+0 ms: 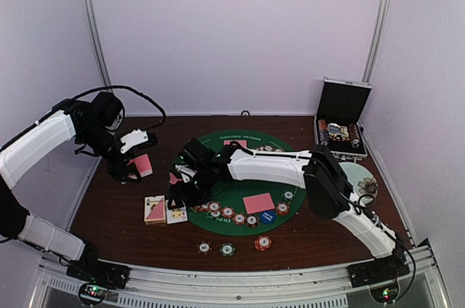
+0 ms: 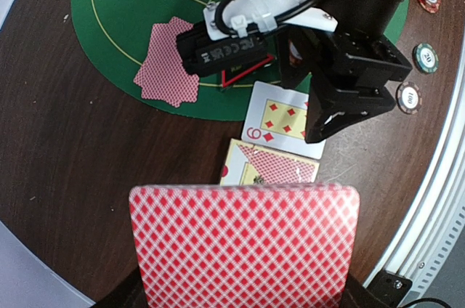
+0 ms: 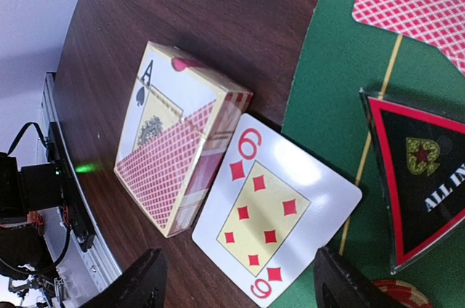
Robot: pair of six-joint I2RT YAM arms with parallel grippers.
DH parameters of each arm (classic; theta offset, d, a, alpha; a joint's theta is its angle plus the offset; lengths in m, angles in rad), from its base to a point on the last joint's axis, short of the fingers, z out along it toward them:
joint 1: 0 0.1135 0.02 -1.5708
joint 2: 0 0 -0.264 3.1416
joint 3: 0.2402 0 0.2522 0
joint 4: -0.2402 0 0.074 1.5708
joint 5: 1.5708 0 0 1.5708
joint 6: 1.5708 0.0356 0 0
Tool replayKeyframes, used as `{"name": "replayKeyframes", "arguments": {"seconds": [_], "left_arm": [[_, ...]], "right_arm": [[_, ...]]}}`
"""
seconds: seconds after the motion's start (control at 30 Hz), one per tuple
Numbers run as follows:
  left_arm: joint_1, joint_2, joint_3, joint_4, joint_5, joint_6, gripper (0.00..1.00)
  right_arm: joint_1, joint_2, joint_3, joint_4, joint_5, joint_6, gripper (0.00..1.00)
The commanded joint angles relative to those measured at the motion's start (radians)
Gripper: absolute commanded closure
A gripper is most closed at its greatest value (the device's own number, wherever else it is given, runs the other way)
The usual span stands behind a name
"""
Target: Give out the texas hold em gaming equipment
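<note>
My left gripper [image 1: 133, 170] hangs above the table's left side, shut on a stack of red-backed cards [image 2: 244, 246] that hides its fingertips. My right gripper [image 3: 240, 286] is open, low over a face-up six of diamonds [image 3: 276, 210], with one finger [image 3: 142, 282] on each side and nothing held. This card lies half on the green mat [image 1: 240, 177], beside a card box [image 3: 178, 155]. More red-backed cards [image 2: 168, 62] lie fanned on the mat. A row of striped chips [image 1: 227, 212] and a blue dealer disc [image 1: 267, 216] line the mat's near edge.
Three loose chips [image 1: 227, 249] lie on the wood near the front edge. A black "ALL IN" triangle [image 3: 429, 177] sits on the mat next to the six. An open black-and-silver case [image 1: 341, 126] stands at the back right, with a pale floral plate [image 1: 360, 177] nearer.
</note>
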Motion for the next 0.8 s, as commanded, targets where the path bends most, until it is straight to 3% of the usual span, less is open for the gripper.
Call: {"name": "replayKeyframes", "arguments": {"seconds": [0.0, 0.5, 0.77], "left_arm": [[0.004, -0.013, 0.028, 0.007, 0.014, 0.016, 1.00], [0.004, -0.022, 0.034, 0.008, 0.007, 0.020, 1.00], [0.004, -0.017, 0.056, -0.007, 0.009, 0.022, 1.00]], "right_arm": [[0.012, 0.039, 0.018, 0.003, -0.032, 0.024, 0.28], [0.068, 0.195, 0.207, 0.032, -0.149, 0.083, 0.29], [0.081, 0.197, 0.241, 0.063, -0.209, 0.057, 0.28]]}}
